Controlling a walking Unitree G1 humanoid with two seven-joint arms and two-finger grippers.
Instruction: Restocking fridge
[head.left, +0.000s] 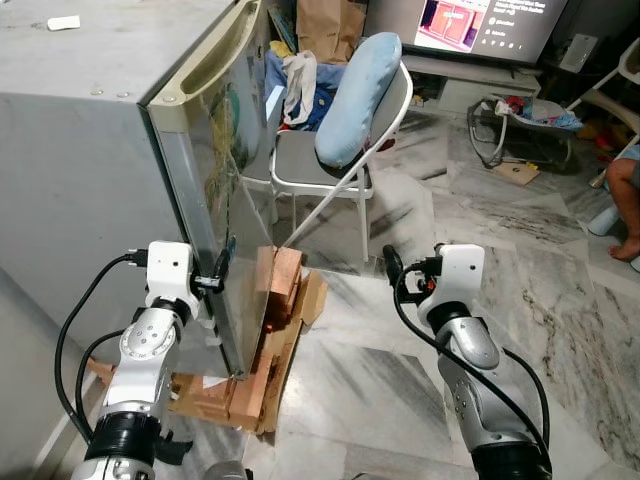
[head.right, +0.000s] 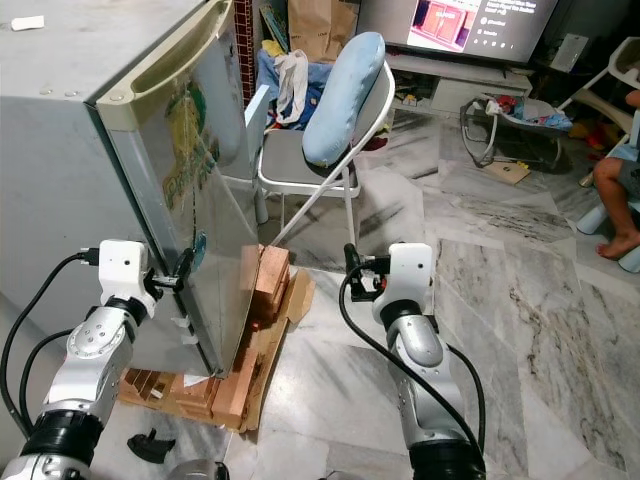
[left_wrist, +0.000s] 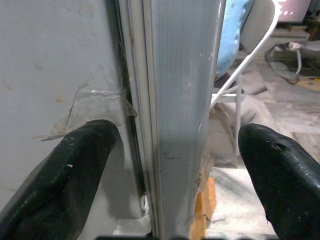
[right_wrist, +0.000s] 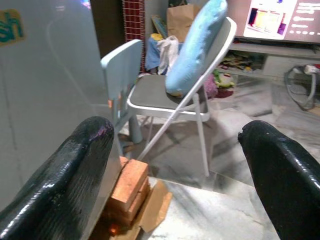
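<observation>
you have the small grey fridge in front of you on your left, its door closed and raised off the marble floor on a stack of bricks and cardboard. your left gripper sits at the upright side edge of that door; in the left wrist view its fingers are spread wide, one on the fridge's side wall and the other out past the door's front, with the door's edge standing between them. nothing is clamped. a scrap of clear tape sticks to the side wall just by the seam.

your right gripper is held up over open floor, well apart from the fridge, and it too is spread wide and holding nothing; the right wrist view looks between its fingers toward a folding metal chair.

that chair stands just beyond the fridge door with a pale blue cushion leaning on its backrest. a small light blue plastic chair is tucked between it and the door. behind them is a brown paper bag, and a lit screen sits farther back. a person's leg shows at the far right edge.
</observation>
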